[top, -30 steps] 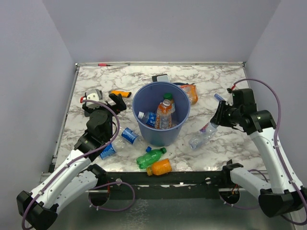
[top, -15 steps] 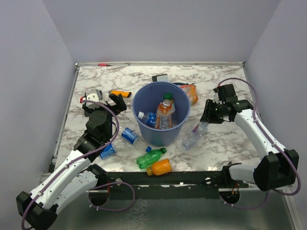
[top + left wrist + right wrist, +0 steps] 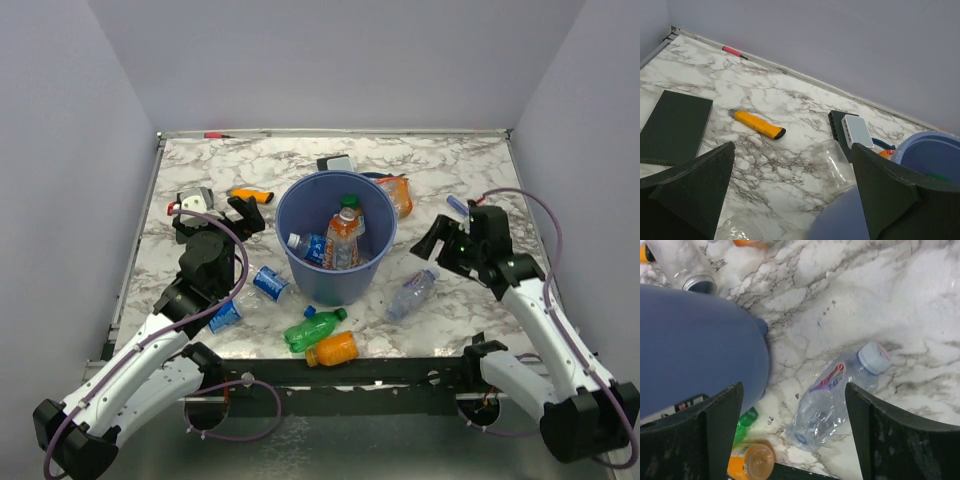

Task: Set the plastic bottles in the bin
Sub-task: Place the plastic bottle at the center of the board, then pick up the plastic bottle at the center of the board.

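Observation:
The blue bin [image 3: 335, 275] stands mid-table with an orange bottle [image 3: 345, 235] and a blue-labelled one [image 3: 308, 246] inside. A clear bottle [image 3: 410, 293] lies on the marble right of the bin, cap toward my right gripper [image 3: 432, 247], which hovers open just above it. In the right wrist view this clear bottle [image 3: 837, 402] lies free between the spread fingers [image 3: 715, 430], beside the bin [image 3: 695, 350]. A green bottle [image 3: 313, 328] and an orange bottle [image 3: 333, 349] lie in front of the bin. Two blue-labelled bottles [image 3: 268, 283] lie at its left. My left gripper [image 3: 213, 215] is open and empty.
A yellow utility knife [image 3: 759, 125], a flat black rectangle [image 3: 675, 125] and a black-and-white box [image 3: 852, 130] lie left of and behind the bin. Another orange bottle [image 3: 397, 195] rests behind the bin. A red marker [image 3: 732, 50] lies by the back wall.
My right gripper has opened and let go of the clear bottle, which now lies on the table right of the bin. The left arm has not moved.

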